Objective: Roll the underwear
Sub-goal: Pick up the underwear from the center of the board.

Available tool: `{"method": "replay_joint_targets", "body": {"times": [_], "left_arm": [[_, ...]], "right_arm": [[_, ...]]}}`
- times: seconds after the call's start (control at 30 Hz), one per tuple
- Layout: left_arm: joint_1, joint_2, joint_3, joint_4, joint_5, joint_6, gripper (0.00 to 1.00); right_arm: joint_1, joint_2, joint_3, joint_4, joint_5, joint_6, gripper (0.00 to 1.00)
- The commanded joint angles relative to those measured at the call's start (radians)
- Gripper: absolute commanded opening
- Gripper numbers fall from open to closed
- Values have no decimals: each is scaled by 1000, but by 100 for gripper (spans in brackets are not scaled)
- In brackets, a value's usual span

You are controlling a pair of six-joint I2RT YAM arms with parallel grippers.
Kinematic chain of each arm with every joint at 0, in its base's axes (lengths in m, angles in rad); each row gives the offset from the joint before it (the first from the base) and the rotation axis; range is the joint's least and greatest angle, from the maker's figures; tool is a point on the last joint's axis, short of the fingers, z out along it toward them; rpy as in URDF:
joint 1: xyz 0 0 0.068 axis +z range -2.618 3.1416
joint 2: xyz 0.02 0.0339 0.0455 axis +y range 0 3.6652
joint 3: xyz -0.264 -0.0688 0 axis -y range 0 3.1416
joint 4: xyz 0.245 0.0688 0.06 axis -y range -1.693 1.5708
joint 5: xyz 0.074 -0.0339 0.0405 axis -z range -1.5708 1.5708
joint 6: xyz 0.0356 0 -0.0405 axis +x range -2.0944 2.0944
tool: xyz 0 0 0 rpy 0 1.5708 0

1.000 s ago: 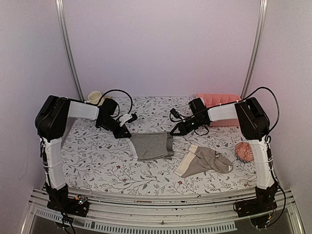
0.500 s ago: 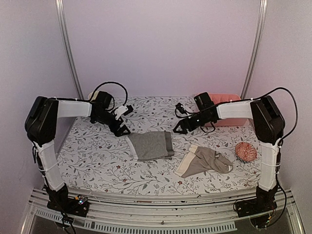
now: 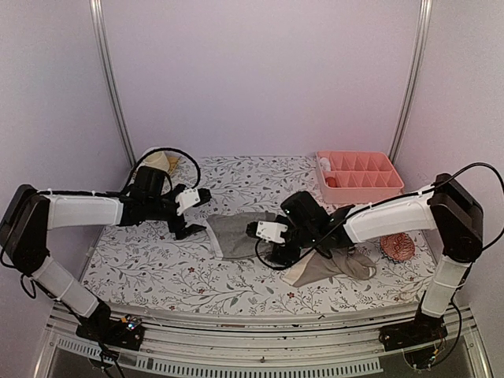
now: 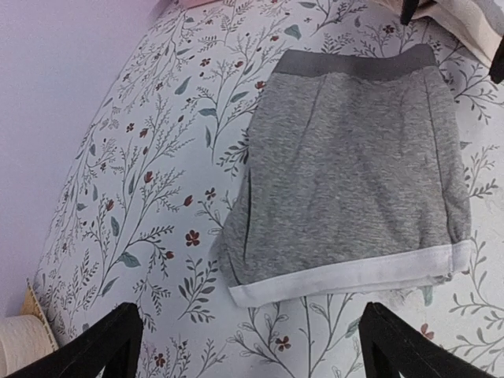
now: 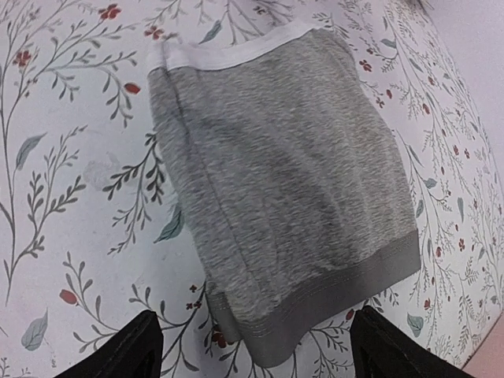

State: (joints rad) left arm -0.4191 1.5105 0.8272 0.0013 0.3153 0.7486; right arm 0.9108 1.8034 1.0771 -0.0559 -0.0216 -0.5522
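The grey underwear (image 3: 240,234) lies flat and folded in the middle of the floral table cover, its white edging on the left and its darker waistband on the right. My left gripper (image 3: 195,214) is open just left of the white edging (image 4: 354,272), with nothing between its fingers (image 4: 114,342). My right gripper (image 3: 266,242) is open at the waistband side, and the waistband's near corner (image 5: 315,315) lies just ahead of its jaws. The taupe underwear (image 3: 335,266) lies crumpled to the right, partly under my right arm.
A pink divided tray (image 3: 358,175) stands at the back right. A round pink knitted ball (image 3: 398,246) sits near the right edge. A cream cup (image 3: 156,161) is at the back left corner. Walls close in on both sides.
Both grippers have opened. Both arms have come back from the far edge of the grey underwear: the left to its white edge, the right low across to its waistband side.
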Motion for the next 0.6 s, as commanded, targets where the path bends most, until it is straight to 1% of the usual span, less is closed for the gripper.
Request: {"method": "replay_joint_targets", "body": {"times": [0.0,0.13,0.3,0.43,0.57], "left_arm": [[-29,-46,-65,133,-37,21,98],[-33,-71,-113,177,-25,11,98],[-43,-107,-150,189,-2,44,98],[-45,-149,-188,202,37,88,99],[-48,-181,-225,201,74,134,99]], "right_arm": [[86,14,-63,95,198,-219,84],[140,94,-71,147,348,-290,82],[169,192,-63,199,431,-361,79],[181,236,-50,225,489,-396,69],[201,277,-45,228,518,-445,55]]}}
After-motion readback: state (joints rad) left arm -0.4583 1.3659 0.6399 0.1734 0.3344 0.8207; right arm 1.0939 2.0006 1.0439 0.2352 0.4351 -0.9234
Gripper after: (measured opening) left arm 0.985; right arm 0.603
